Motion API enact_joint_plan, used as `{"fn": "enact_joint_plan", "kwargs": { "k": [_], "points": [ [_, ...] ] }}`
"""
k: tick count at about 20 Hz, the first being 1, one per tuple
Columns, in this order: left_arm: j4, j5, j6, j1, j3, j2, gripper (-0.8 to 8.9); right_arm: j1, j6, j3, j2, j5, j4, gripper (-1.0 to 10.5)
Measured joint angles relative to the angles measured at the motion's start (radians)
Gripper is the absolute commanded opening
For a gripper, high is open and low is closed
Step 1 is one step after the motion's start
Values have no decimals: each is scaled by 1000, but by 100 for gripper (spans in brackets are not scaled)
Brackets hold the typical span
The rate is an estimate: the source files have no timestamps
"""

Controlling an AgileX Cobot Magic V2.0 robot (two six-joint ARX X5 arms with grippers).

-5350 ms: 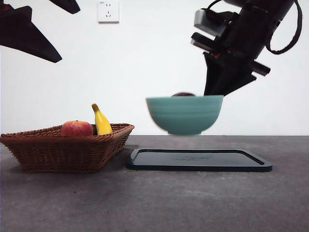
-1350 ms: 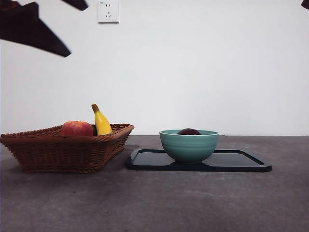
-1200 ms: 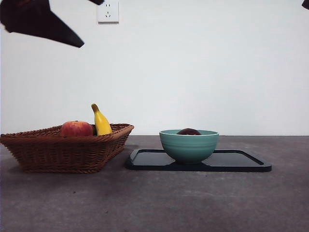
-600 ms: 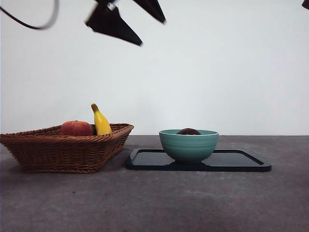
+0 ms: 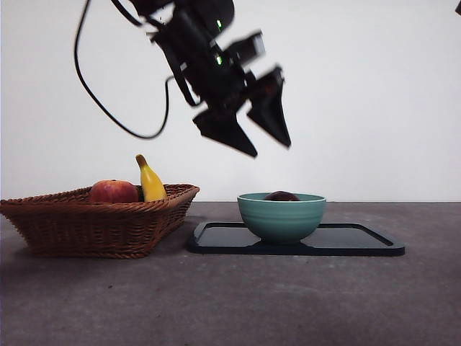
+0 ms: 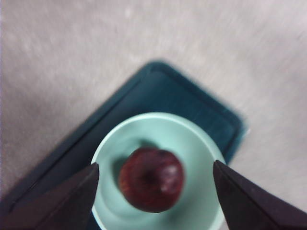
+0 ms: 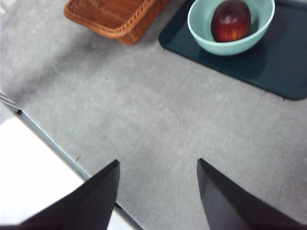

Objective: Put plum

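Plum is seen inside the bowl on the tray | left end effector is held wide open, empty, above | grasp judged not yet made

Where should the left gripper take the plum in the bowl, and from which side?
Across its widest middle, coming down at a slant from the left. The plum lies alone at the bottom of the teal bowl, whose wall blocks any sideways approach. The left gripper hangs above it, jaws open wider than the fruit. Its round, glossy skin may slip if gripped off-centre, so centre it.
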Motion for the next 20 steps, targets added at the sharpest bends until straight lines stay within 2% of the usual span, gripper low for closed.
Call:
{"fn": "enact_joint_plan", "kwargs": {
  "k": [4, 8, 20],
  "points": [
    [27, -46, 75, -24, 0, 56, 378, 0, 0, 0, 0, 0, -2, 256],
    [57, -51, 116, -37, 0, 83, 377, 0, 0, 0, 0, 0, -2, 256],
    [57, -51, 130, -45, 2, 138, 375, 0, 0, 0, 0, 0, -3, 256]
  ]
}}
